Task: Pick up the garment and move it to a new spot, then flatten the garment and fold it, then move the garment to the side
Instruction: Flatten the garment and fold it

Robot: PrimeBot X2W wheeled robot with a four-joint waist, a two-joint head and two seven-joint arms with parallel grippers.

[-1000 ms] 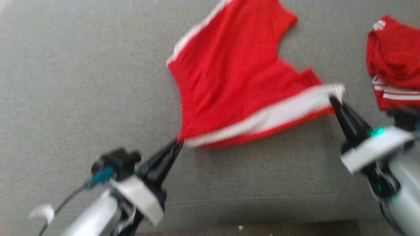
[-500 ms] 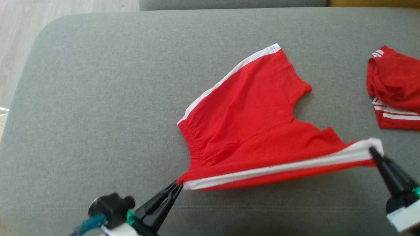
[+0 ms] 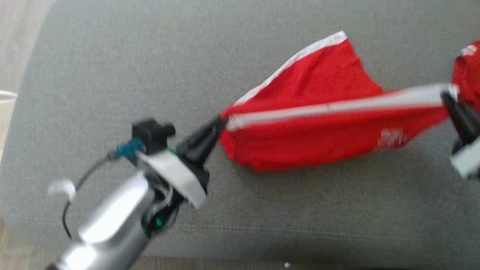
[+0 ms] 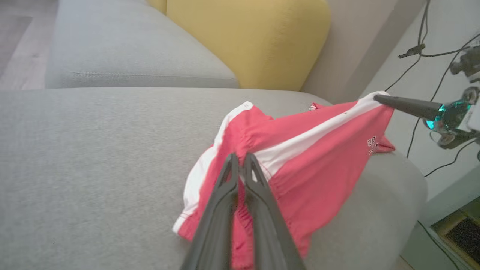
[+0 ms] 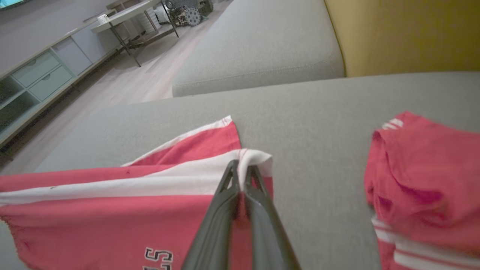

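The garment (image 3: 322, 127) is a pair of red shorts with a white side stripe, stretched in the air above the grey cushion (image 3: 112, 75). My left gripper (image 3: 221, 122) is shut on its waistband corner, and in the left wrist view the left gripper (image 4: 242, 159) pinches the garment (image 4: 315, 150) at the stripe. My right gripper (image 3: 446, 95) is shut on the leg-hem end of the stripe at the right edge; the right gripper (image 5: 242, 167) bites the white hem of the garment (image 5: 112, 210). Half the shorts hang folded over below the stripe, a small white logo showing.
A second red garment (image 5: 423, 187) with white stripes lies crumpled on the cushion to the right, close to my right gripper. A yellow cushion (image 4: 247, 37) stands at the back. Bare grey cushion spreads to the left; wooden floor (image 3: 15, 30) lies beyond its left edge.
Both grippers have lifted the striped edge up and away from me, so the near half of the shorts now hangs folded over. The head camera shifted too.
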